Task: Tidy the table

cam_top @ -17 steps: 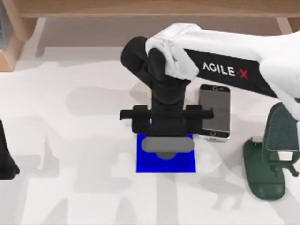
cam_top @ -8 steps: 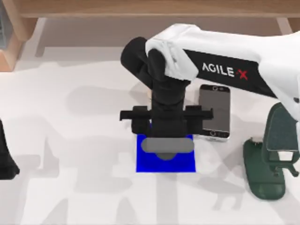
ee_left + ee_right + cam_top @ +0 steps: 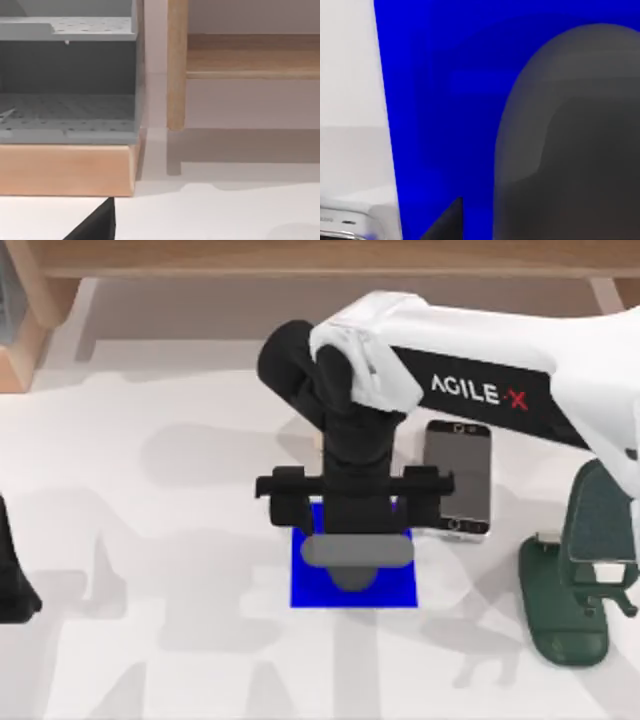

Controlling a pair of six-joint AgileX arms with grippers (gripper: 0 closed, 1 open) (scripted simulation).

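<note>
- The counter (image 3: 150, 440) — a broad white surface — spreads across the whole top view, with a wooden frame (image 3: 300, 258) along its far edge.
- The right arm reaches in from the right side, its white link lettered AgileX, and bends down over the middle of the counter.
- The right end effector (image 3: 352, 540) hangs over the far part of a small blue mat (image 3: 315, 590); its fingers are spread apart, showing on either side of the black wrist body from above.
- A grey rounded object (image 3: 357, 552) lies on the blue mat, right under the wrist; in the right wrist view it appears as a grey dome (image 3: 570, 140) against the blue surface.
- A smartphone (image 3: 458, 480) with a dark screen lies flat just to the right of the mat, its near end close to the mat's far right corner.
- A dark green stand (image 3: 570, 590) sits near the right edge, to the right of the phone.
- The left arm is parked at the left edge of the counter — a black part of it shows there (image 3: 12, 580).
- The left wrist view looks toward a grey perforated shelf unit (image 3: 67, 105) resting on a wooden base (image 3: 65, 170), beside a wooden post (image 3: 176, 65); the state of the left end effector cannot be told.
</note>
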